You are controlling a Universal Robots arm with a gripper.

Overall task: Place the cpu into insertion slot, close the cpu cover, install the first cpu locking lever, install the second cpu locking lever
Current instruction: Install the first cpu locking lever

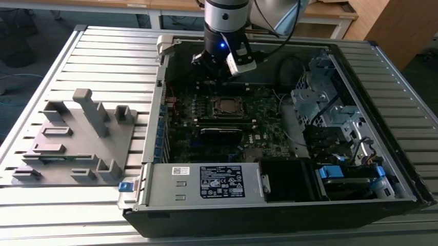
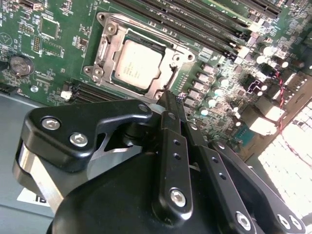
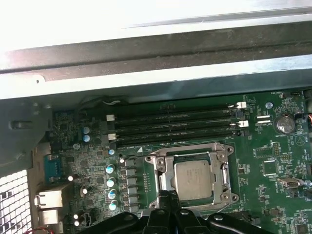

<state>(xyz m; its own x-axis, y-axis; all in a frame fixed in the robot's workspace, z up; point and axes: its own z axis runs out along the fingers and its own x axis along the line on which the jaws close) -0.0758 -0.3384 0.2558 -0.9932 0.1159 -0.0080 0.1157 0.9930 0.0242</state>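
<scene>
Slatted metal table (image 1: pixel 102 56) beneath the open computer case (image 1: pixel 274 220); gripper (image 2: pixel 166 97) by the cpu (image 2: pixel 138 64), closed and empty.

Arm (image 1: pixel 226 20) upright; gripper (image 2: pixel 166 95) pointing down — fingers (image 2: pixel 174 127) pressed together.

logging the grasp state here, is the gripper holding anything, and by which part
Nothing is held: the gripper is shut with nothing between its fingertips, near the insertion slot where the cpu lies.
</scene>
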